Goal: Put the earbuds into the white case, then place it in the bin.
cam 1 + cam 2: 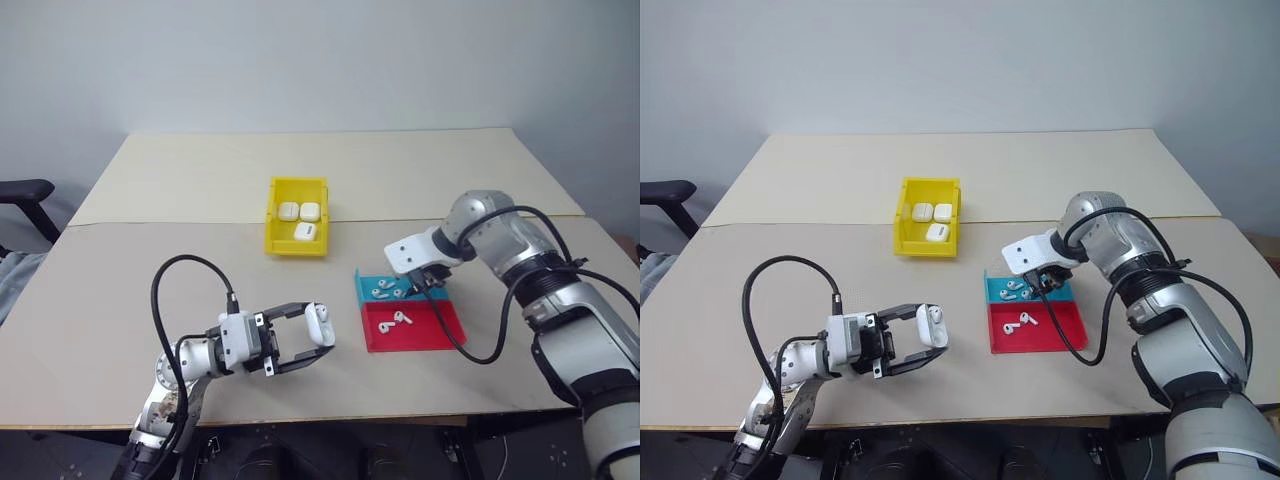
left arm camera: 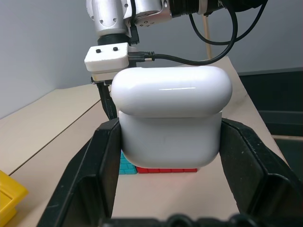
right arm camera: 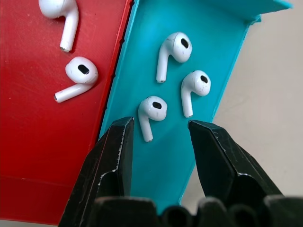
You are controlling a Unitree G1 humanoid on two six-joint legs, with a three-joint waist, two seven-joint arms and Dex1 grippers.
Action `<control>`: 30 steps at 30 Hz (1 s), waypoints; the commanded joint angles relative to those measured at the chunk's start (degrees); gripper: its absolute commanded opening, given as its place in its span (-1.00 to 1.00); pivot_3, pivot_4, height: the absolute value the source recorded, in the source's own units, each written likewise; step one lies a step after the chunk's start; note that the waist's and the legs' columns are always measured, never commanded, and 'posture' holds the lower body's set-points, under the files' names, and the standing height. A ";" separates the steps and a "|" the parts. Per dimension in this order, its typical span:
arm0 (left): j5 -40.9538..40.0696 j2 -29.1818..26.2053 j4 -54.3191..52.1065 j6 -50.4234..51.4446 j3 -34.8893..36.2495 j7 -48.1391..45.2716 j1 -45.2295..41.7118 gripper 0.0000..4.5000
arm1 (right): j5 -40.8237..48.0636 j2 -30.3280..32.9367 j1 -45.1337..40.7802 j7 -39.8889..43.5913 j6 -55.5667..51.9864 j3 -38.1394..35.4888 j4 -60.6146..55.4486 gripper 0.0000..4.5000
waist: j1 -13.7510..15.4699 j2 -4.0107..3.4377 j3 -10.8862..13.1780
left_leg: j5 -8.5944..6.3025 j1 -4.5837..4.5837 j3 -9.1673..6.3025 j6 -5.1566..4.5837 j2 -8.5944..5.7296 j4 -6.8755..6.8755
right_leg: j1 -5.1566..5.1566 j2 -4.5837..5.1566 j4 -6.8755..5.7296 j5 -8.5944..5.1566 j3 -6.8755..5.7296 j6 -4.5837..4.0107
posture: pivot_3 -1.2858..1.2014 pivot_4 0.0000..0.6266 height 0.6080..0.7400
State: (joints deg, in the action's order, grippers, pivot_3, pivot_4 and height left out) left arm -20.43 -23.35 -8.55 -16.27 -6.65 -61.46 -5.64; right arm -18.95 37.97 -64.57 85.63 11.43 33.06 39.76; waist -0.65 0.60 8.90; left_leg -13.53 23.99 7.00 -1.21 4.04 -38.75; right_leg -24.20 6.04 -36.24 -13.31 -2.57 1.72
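My left gripper (image 1: 320,330) is shut on the white case (image 2: 173,118), holding it above the table's near left with its lid open. My right gripper (image 3: 162,125) points down over the blue half of the tray (image 3: 222,28), open. Three earbuds lie on that blue half, and the nearest earbud (image 3: 150,112) sits just ahead of the gap between the fingertips (image 3: 120,142). Two more earbuds (image 3: 78,74) lie on the red half. The yellow bin (image 1: 271,215) stands at the table's middle with three white cases (image 1: 300,213) inside.
The red and blue tray (image 1: 430,338) lies right of centre, near the front edge. A black chair arm (image 1: 25,190) juts in at the far left. Black cables loop from both wrists over the table.
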 commanded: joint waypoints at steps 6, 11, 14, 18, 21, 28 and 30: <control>-0.06 -0.20 -2.40 -1.14 -0.54 0.94 -0.22 0.24 | -0.31 -0.96 -1.16 0.18 4.76 -1.17 1.93 0.00 | -0.02 0.00 0.00 | 0.00 0.00 0.01 0.00 0.00 0.00 | 0.01 0.00 0.02 0.00 0.00 0.00 | 0.03 -0.52 1.00; -0.03 -0.46 -2.45 -1.18 -0.67 1.14 -0.27 0.24 | -0.53 -1.77 -1.35 0.22 5.60 -1.09 3.67 0.00 | -0.03 -0.01 0.00 | 0.01 0.00 0.01 0.01 0.00 0.01 | 0.00 0.00 -0.01 0.00 0.00 0.00 | 0.03 -0.52 1.00; 0.06 -0.61 -2.49 -1.29 -0.62 1.33 -0.27 0.24 | -0.56 -2.24 -1.25 0.05 6.12 -1.21 4.44 0.00 | -0.03 -0.01 0.00 | 0.01 0.00 0.01 0.01 0.00 0.00 | 0.01 0.00 0.00 0.00 0.00 0.00 | 0.03 -0.52 1.00; 0.06 -0.70 -2.59 -1.45 -0.60 1.52 -0.18 0.24 | -1.52 -2.63 -1.52 -0.50 6.51 -0.89 5.61 0.00 | -0.05 -0.01 0.00 | 0.01 0.00 0.01 0.01 0.01 0.01 | 0.00 0.00 -0.01 0.00 0.00 0.00 | 0.03 -0.52 1.00; 0.06 -0.79 -2.62 -1.41 -0.54 1.76 -0.17 0.24 | -1.95 -2.84 -1.62 -0.56 6.99 -0.91 6.48 0.00 | -0.03 -0.01 -0.01 | 0.01 0.00 0.01 0.02 0.00 0.00 | 0.01 0.00 0.00 0.00 0.00 0.00 | 0.03 -0.52 1.00; -0.02 -0.99 -2.90 -1.33 -0.69 1.97 0.03 0.24 | -2.04 -2.53 -1.27 -0.14 7.52 -1.37 6.48 -0.16 | -0.04 -0.02 -0.01 | 0.01 -0.01 0.01 0.02 0.00 0.00 | 0.03 0.00 0.00 0.00 0.00 0.00 | 0.03 -0.52 1.00; -0.06 -0.96 -2.79 -1.42 -0.75 2.00 -0.02 0.24 | -2.42 -2.30 -1.16 -0.29 7.83 -1.23 6.20 -0.16 | -0.04 -0.02 -0.01 | 0.01 -0.02 0.01 0.02 0.01 0.00 | 0.02 0.00 -0.01 0.00 0.00 0.00 | 0.03 -0.52 1.00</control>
State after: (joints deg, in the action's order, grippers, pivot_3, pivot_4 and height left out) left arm -20.33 -24.17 -9.14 -16.28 -7.41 -59.74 -5.66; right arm -21.20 35.04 -64.67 84.95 18.41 32.95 46.61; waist -0.69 0.57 8.89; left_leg -13.52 23.97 7.01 -1.19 4.04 -38.75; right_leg -24.18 6.04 -36.25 -13.31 -2.57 1.71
